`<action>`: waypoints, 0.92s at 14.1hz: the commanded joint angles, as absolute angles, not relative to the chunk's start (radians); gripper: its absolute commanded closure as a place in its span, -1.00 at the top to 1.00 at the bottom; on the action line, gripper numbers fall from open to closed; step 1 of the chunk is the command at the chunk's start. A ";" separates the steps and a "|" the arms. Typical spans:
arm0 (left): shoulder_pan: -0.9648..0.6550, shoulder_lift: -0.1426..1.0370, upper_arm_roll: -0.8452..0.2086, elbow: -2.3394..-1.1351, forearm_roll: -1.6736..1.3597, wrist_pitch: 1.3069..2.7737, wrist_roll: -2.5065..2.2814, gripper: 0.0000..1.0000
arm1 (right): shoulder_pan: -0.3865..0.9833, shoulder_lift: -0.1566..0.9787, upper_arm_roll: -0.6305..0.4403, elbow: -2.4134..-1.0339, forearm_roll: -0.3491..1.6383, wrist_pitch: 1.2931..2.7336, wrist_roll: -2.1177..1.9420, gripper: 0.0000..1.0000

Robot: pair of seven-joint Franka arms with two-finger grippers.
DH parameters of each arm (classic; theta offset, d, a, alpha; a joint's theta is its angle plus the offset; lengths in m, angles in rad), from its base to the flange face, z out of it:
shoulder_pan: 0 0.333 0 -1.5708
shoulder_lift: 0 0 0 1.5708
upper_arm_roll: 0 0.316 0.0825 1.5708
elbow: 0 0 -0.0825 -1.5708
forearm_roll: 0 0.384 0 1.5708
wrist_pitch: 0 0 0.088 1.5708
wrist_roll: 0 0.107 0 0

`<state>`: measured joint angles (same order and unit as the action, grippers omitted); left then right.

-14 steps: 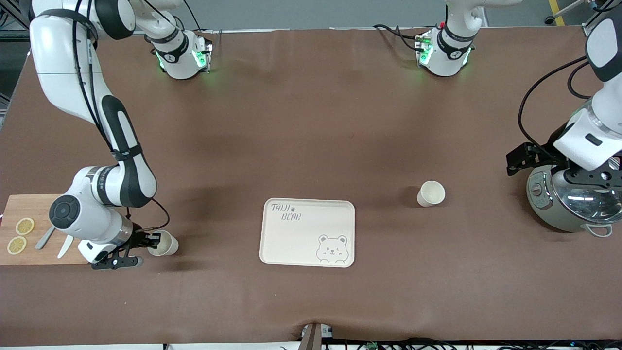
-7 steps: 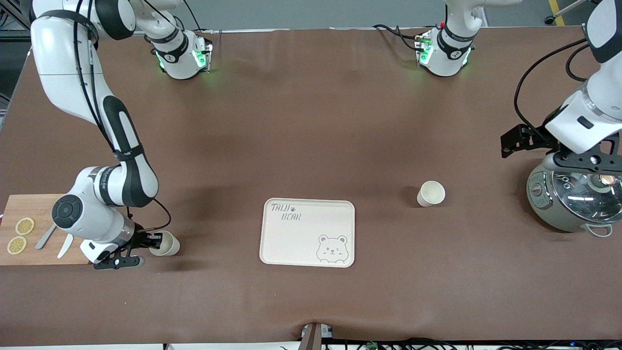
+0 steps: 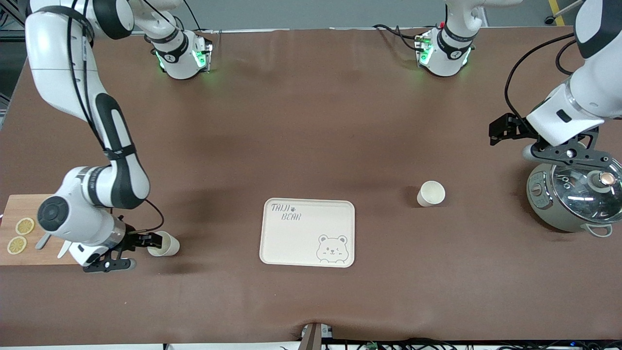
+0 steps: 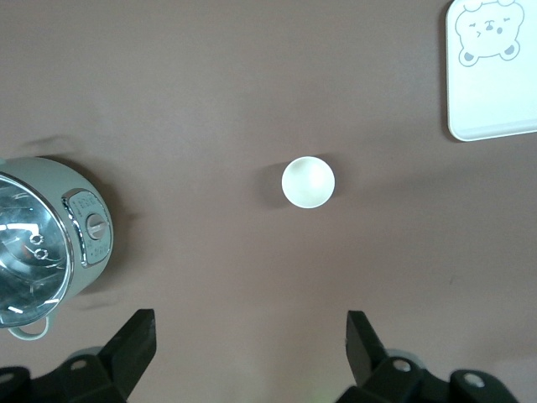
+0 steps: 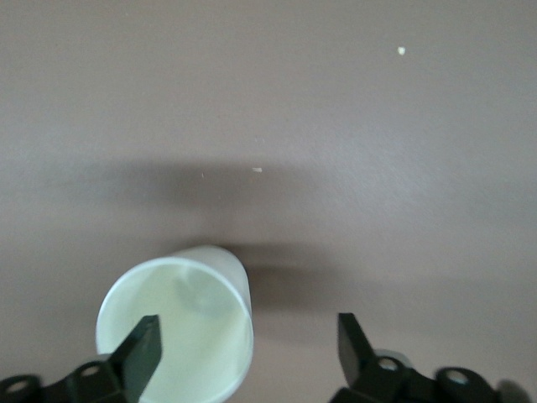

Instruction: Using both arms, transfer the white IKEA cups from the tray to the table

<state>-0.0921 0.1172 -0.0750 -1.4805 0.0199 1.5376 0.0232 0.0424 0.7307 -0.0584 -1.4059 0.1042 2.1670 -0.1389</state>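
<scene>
Brown matting covers the bench (image 3: 311,121), where one white cup (image 3: 430,193) stands alone between the bear-printed tray (image 3: 308,232) and the grey pot (image 3: 573,199). Above the pot's farther edge, the left gripper (image 4: 249,348) hangs with fingers released. The right gripper (image 5: 243,344), also released, sits low by the second cup (image 3: 164,244), one finger (image 5: 144,346) across its rim.

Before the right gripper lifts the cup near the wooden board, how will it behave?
The cup is small, thin-walled and empty, so probably light and easy to tip. Its smooth tapered side may slip in the open right gripper. Tipped, it would likely roll.
</scene>
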 commanded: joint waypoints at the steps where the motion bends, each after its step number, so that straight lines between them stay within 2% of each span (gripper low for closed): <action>1: -0.092 0.095 -0.071 -1.476 0.023 1.519 0.037 1.00 | 0.025 0.645 -0.054 -1.313 0.112 1.917 -0.163 1.00; 4: -0.091 0.098 -0.066 -1.476 0.026 1.525 0.040 1.00 | 0.009 0.502 -0.074 -1.295 0.104 1.694 -0.163 1.00; 7: -0.086 0.103 -0.063 -1.477 0.025 1.560 0.035 1.00 | -0.011 0.382 -0.075 -1.301 0.104 1.554 -0.156 1.00; 10: -0.081 0.107 -0.063 -1.477 0.026 1.589 0.026 1.00 | -0.020 0.270 -0.080 -1.337 0.103 1.488 -0.149 1.00; 13: -0.075 0.106 -0.058 -1.477 0.021 1.589 0.043 1.00 | -0.006 0.084 -0.075 -1.486 0.071 1.482 -0.050 1.00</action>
